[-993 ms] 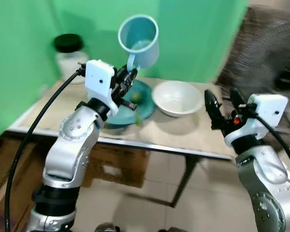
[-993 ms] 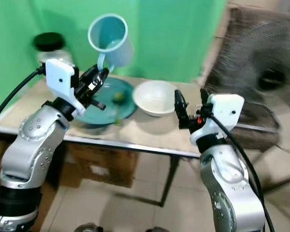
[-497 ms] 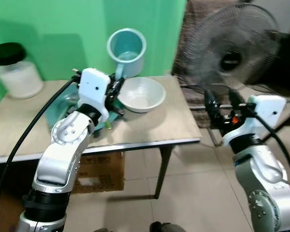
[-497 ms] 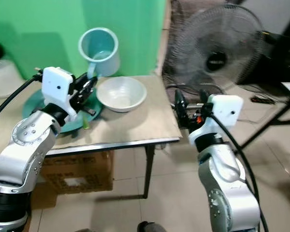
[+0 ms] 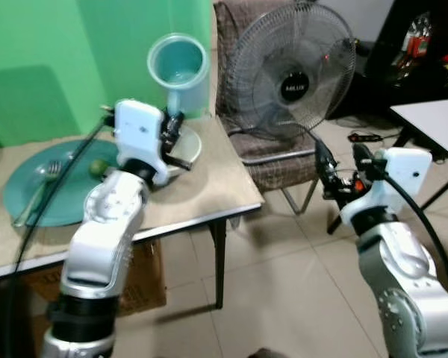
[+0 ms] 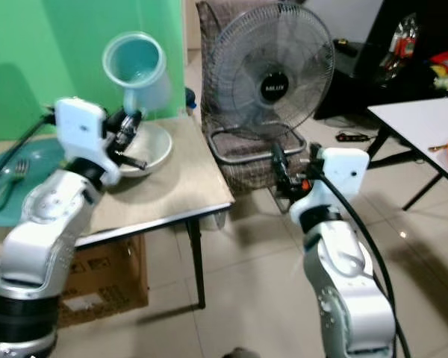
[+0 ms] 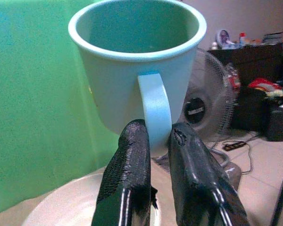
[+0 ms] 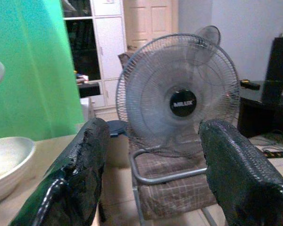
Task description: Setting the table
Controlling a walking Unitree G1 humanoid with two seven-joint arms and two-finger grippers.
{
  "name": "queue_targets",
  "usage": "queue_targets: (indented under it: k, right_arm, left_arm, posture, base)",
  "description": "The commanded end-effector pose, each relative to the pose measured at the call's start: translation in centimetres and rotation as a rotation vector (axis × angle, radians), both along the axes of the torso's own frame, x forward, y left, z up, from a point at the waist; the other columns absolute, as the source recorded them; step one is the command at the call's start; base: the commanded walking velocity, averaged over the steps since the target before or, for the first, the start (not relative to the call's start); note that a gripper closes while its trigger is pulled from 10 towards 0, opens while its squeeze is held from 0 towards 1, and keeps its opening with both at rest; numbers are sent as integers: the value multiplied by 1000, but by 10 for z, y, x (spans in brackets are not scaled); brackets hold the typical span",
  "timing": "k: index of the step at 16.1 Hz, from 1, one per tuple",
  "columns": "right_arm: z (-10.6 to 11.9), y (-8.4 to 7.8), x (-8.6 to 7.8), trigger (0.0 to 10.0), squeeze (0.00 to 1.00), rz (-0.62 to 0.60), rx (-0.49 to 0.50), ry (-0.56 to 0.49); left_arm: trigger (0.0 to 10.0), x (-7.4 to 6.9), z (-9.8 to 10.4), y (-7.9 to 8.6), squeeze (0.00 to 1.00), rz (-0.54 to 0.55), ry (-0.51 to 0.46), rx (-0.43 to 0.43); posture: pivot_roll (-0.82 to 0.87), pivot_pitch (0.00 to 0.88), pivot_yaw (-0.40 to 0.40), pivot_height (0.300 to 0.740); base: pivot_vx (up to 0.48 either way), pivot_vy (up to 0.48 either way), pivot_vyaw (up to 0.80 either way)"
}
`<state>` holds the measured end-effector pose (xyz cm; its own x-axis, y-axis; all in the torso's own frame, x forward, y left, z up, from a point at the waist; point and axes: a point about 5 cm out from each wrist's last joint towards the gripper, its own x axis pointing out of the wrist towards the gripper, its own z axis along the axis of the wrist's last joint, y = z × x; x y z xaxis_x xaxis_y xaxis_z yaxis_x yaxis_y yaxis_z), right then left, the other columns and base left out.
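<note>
Since the earlier frames the head camera has swung to the robot's right, so the jar has left the view and a standing fan (image 5: pixel 293 72) and a chair (image 5: pixel 272 153) have moved toward the middle, and more of a white table (image 5: pixel 431 118) shows; the left gripper (image 7: pixel 153 141) still carries the light blue mug (image 5: pixel 179 68) raised above the white bowl (image 6: pixel 145 147), its two black fingers (image 7: pixel 129 174) pinched onto the mug's handle; the mug is upright with its mouth tipped toward the camera; the bowl sits near the right end of the beige table (image 5: pixel 201 190), just beside the teal plate (image 5: pixel 30 186), which holds a fork (image 5: pixel 39 186) and a small green fruit (image 5: pixel 97 167); the right gripper (image 5: pixel 342 165) hangs off the table's end over the tiled floor, facing the fan, its fingers (image 8: pixel 78 169) spread wide and holding nothing.
</note>
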<state>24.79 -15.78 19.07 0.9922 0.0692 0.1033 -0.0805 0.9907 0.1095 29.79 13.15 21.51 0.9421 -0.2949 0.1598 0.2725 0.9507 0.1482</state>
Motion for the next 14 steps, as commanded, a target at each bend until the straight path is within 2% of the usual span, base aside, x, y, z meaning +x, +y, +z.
queue_targets:
  k: [1,2,7,10,14]
  right_arm:
    - [1,4,1,10000,0,22,2,4]
    - [0,5,1,10000,0,30,2,9]
    - [-6,2,1,10000,0,0,-15,47]
    - [-5,1,4,10000,0,-2,-9,61]
    - [-5,0,2,10000,0,-9,-33,64]
  left_arm:
    - [10000,-1,3,6,0,37,-12,-1]
    - [10000,-1,2,7,0,42,-6,-2]
    - [10000,-2,-6,6,0,22,13,23]
    - [10000,-1,-8,3,0,23,17,-28]
    - [10000,-2,-10,0,0,15,21,-49]
  posture:
    - [57,0,-47,740]
    - [58,0,-47,740]
    - [48,0,-48,740]
    - [37,0,-62,740]
    - [24,0,-61,740]
  base:
    - [0,0,-800]
    - [0,0,-800]
    - [0,0,0]
    - [0,0,0]
    - [0,0,-800]
